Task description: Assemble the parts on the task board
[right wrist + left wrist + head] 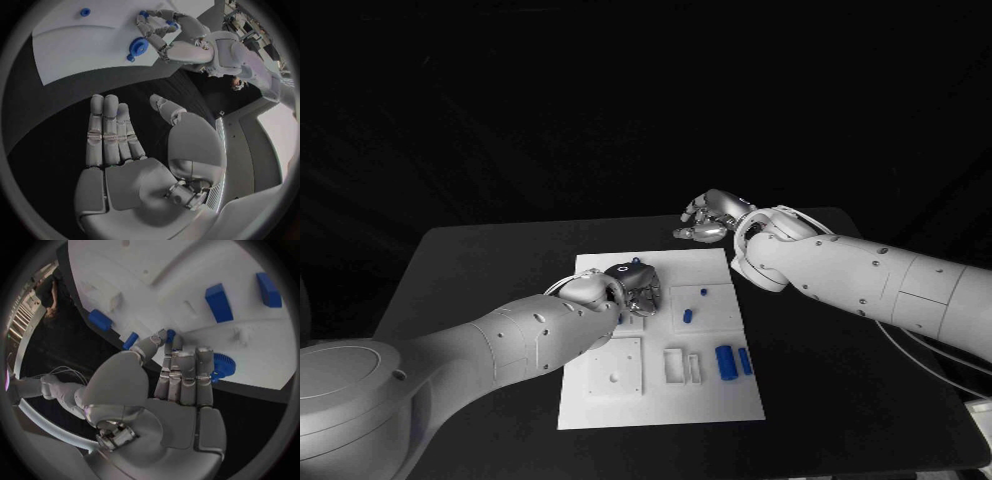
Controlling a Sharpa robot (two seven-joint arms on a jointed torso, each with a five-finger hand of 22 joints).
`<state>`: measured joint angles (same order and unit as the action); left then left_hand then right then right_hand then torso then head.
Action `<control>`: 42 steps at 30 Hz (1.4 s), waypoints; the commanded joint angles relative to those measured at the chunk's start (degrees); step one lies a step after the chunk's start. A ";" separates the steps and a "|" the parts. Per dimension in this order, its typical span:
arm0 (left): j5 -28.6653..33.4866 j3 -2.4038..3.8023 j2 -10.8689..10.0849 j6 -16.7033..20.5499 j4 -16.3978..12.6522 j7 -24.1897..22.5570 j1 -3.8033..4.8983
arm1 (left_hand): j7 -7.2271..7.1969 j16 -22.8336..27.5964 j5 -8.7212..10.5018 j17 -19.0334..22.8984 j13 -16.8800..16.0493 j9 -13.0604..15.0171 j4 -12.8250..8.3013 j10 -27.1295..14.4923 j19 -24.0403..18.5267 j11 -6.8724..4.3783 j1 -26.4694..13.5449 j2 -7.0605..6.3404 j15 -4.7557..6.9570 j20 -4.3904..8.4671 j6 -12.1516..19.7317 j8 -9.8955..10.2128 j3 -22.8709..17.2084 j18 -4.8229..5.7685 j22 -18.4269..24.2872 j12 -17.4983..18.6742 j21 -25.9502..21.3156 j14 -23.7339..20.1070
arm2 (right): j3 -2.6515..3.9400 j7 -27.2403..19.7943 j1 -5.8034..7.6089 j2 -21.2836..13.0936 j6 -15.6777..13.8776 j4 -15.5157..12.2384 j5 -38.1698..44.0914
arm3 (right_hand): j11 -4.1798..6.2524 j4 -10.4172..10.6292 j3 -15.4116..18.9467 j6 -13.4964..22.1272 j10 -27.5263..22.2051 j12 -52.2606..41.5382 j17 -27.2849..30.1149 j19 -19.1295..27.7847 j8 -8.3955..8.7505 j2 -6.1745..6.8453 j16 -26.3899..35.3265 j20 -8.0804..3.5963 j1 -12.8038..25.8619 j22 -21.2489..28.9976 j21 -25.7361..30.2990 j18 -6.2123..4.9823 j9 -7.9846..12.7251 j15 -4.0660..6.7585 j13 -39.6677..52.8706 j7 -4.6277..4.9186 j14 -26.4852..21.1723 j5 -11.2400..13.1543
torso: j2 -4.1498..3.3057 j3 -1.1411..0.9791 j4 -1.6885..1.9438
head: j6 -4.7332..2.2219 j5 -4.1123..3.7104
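I see the left hand (169, 390) pinching a small blue plastic part (170, 335) over the white rectangular task board (661, 345), 11 o'clock area. Right hand (134, 160) open, empty, above the black table (473, 270) at board's 12 o'clock.

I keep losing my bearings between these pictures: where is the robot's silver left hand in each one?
Head view: the left hand is mid-picture, over the far left part of the white task board.
Left wrist view: it fills the middle, fingertips at the board's edge.
Right wrist view: it lies beyond the right hand, at the board's edge.
Shared landmark: the task board; both wrist views also show a blue toothed wheel beside the left hand.
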<state>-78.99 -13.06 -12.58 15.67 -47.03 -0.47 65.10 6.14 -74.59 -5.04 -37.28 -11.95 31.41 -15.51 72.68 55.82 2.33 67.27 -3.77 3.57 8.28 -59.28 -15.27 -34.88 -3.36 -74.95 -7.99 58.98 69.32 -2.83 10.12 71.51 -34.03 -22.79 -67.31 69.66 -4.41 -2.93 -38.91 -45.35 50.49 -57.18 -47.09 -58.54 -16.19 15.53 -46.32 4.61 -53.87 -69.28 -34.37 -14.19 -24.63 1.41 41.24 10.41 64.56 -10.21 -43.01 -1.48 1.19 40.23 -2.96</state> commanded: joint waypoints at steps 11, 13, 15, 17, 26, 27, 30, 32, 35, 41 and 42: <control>-1.02 -0.43 -0.61 1.00 -0.18 0.11 -0.83 | -0.15 -0.32 -0.88 0.15 0.00 0.03 -0.06 1.54 0.62 0.18 0.33 0.21 0.38 0.64 -0.80 -0.45 -0.74 -4.36 -0.79 -0.38 0.29 0.78 | 0.02 -0.54 -0.01 -0.03 0.59 -0.04 0.12 | -0.03 -0.20 0.24 0.00 -0.55 -0.37 -0.14 -0.02 -0.24 -0.37 0.46 0.22 0.28 -0.10 0.27 -0.81 0.00 0.04 -0.17 0.32 0.42 -0.15 | 0.07 0.00 0.05 | -0.30 -0.05; -1.01 -0.42 -0.78 1.87 -0.28 -0.03 -0.83 | -0.18 -0.32 -0.97 0.16 -0.02 0.03 -0.07 1.65 0.68 0.14 0.30 0.21 0.41 0.68 -0.89 -0.49 -0.80 -4.36 -0.78 -0.39 0.32 0.84 | 0.02 -0.54 -0.01 -0.04 0.58 -0.06 0.12 | -0.03 -0.20 0.24 0.00 -0.55 -0.38 -0.15 -0.03 -0.24 -0.37 0.47 0.22 0.28 -0.10 0.28 -0.81 0.01 0.04 -0.19 0.32 0.43 -0.15 | 0.06 0.00 0.04 | -0.37 -0.01; -0.66 -0.41 -1.08 3.16 -0.55 -0.16 -0.83 | -0.21 -0.34 -1.03 0.17 -0.04 0.02 -0.07 1.76 0.74 0.10 0.27 0.21 0.45 0.73 -0.97 -0.53 -0.84 -4.35 -0.78 -0.41 0.35 0.92 | 0.02 -0.55 -0.01 -0.05 0.54 -0.05 0.12 | -0.03 -0.20 0.24 0.00 -0.55 -0.39 -0.16 -0.03 -0.24 -0.37 0.48 0.22 0.28 -0.11 0.28 -0.81 0.01 0.04 -0.20 0.32 0.43 -0.15 | 0.05 0.02 0.04 | -0.41 0.02; -0.35 -0.39 -1.35 4.06 -0.76 -0.31 -0.83 | -0.24 -0.34 -1.06 0.18 -0.06 0.02 -0.07 1.85 0.80 0.07 0.24 0.20 0.48 0.77 -1.04 -0.57 -0.88 -4.34 -0.77 -0.42 0.37 0.98 | 0.02 -0.56 -0.01 -0.08 0.53 -0.02 0.12 | -0.03 -0.20 0.25 0.00 -0.56 -0.40 -0.17 -0.03 -0.24 -0.37 0.48 0.22 0.28 -0.11 0.29 -0.81 0.01 0.04 -0.21 0.32 0.43 -0.15 | 0.07 0.06 0.04 | -0.52 0.05; 1.61 -0.18 -2.79 7.33 -2.15 -0.93 -0.77 | -0.33 -0.32 -1.10 0.23 -0.10 0.01 -0.09 2.11 0.96 -0.03 0.14 0.15 0.59 0.90 -1.28 -0.70 -0.99 -4.32 -0.76 -0.44 0.44 1.12 | 0.02 -0.59 -0.02 -0.04 0.53 0.19 0.12 | -0.03 -0.20 0.26 0.00 -0.57 -0.44 -0.23 -0.04 -0.25 -0.38 0.54 0.21 0.28 -0.13 0.32 -0.81 0.02 0.04 -0.28 0.32 0.46 -0.17 | 0.09 0.08 0.03 | -0.95 0.14; 2.04 0.01 -3.06 7.69 -2.50 -1.08 -0.73 | -0.34 -0.32 -1.11 0.24 -0.10 0.01 -0.09 2.13 0.97 -0.04 0.14 0.16 0.59 0.91 -1.29 -0.71 -1.01 -4.32 -0.75 -0.43 0.45 1.13 | 0.02 -0.58 -0.02 -0.08 0.51 0.24 0.12 | -0.03 -0.20 0.26 0.00 -0.57 -0.45 -0.24 -0.04 -0.25 -0.38 0.55 0.21 0.28 -0.13 0.32 -0.81 0.02 0.04 -0.29 0.32 0.46 -0.17 | 0.09 0.09 0.07 | -1.00 0.12; 3.11 0.83 -3.40 8.29 -3.10 -1.52 -0.65 | -0.37 -0.33 -1.14 0.25 -0.12 0.01 -0.09 2.22 1.04 -0.07 0.10 0.12 0.63 0.96 -1.37 -0.75 -1.05 -4.32 -0.74 -0.43 0.47 1.22 | 0.02 -0.58 -0.02 -0.08 0.49 0.27 0.12 | -0.03 -0.21 0.26 0.00 -0.58 -0.46 -0.26 -0.05 -0.25 -0.38 0.57 0.21 0.28 -0.14 0.33 -0.81 0.02 0.04 -0.31 0.32 0.46 -0.18 | 0.11 0.07 0.15 | -1.18 0.18; 3.93 1.76 -3.72 8.83 -3.80 -1.76 -0.65 | -0.38 -0.34 -1.16 0.25 -0.12 0.00 -0.09 2.26 1.08 -0.09 0.08 0.10 0.64 0.98 -1.40 -0.76 -1.07 -4.31 -0.74 -0.43 0.49 1.26 | 0.02 -0.59 -0.02 -0.03 0.56 0.28 0.11 | -0.03 -0.21 0.27 0.00 -0.58 -0.47 -0.27 -0.05 -0.26 -0.39 0.58 0.21 0.28 -0.14 0.34 -0.81 0.02 0.04 -0.33 0.32 0.47 -0.18 | 0.12 0.07 0.12 | -1.27 0.22; 4.86 3.56 -4.22 8.92 -5.00 -1.88 -0.66 | -0.39 -0.36 -1.20 0.26 -0.13 -0.01 -0.07 2.33 1.16 -0.12 0.03 0.11 0.67 1.03 -1.44 -0.78 -1.10 -4.31 -0.73 -0.42 0.51 1.36 | 0.02 -0.58 -0.02 -0.04 0.58 0.32 0.08 | -0.03 -0.21 0.27 0.00 -0.59 -0.49 -0.29 -0.05 -0.26 -0.39 0.60 0.21 0.28 -0.15 0.35 -0.81 0.02 0.04 -0.36 0.32 0.48 -0.19 | 0.02 0.09 0.04 | -1.48 0.41; 6.31 5.65 -5.75 9.28 -6.80 -1.65 -0.66 | -0.39 -0.39 -1.23 0.27 -0.14 -0.03 -0.01 2.42 1.29 -0.15 -0.11 0.10 0.71 1.10 -1.47 -0.80 -1.11 -4.30 -0.71 -0.40 0.56 1.50 | 0.02 -0.57 -0.02 -0.20 0.60 0.27 0.06 | -0.03 -0.21 0.28 0.00 -0.60 -0.52 -0.34 -0.06 -0.26 -0.40 0.64 0.21 0.28 -0.17 0.37 -0.81 0.03 0.04 -0.41 0.32 0.49 -0.20 | 0.09 0.04 0.13 | -1.47 0.82; 6.59 5.84 -6.07 9.23 -7.02 -1.64 -0.66 | -0.40 -0.39 -1.22 0.27 -0.14 -0.04 -0.01 2.43 1.31 -0.15 -0.14 0.10 0.71 1.10 -1.47 -0.80 -1.11 -4.30 -0.71 -0.40 0.56 1.52 | 0.02 -0.57 -0.02 -0.20 0.60 0.26 0.06 | -0.03 -0.22 0.28 0.00 -0.60 -0.53 -0.35 -0.07 -0.26 -0.40 0.65 0.21 0.28 -0.17 0.38 -0.81 0.03 0.04 -0.42 0.32 0.49 -0.20 | 0.12 0.05 0.18 | -1.49 0.85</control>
<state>-74.68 -7.33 -18.41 23.69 -53.64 -1.50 64.44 5.61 -74.59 -5.92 -37.06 -12.01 31.41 -15.54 73.99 56.75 1.56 67.53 -4.07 4.08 8.59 -60.37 -15.82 -35.66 -2.95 -74.92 -8.22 59.23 70.44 -2.83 10.06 71.51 -34.21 -22.78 -66.98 69.60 -4.62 -2.97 -38.86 -45.36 50.28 -57.40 -47.37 -58.55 -16.19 15.53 -45.89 4.62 -53.87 -69.40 -34.38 -14.20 -24.63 1.41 40.90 10.17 64.56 -10.21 -42.93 -1.40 1.26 38.74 -2.26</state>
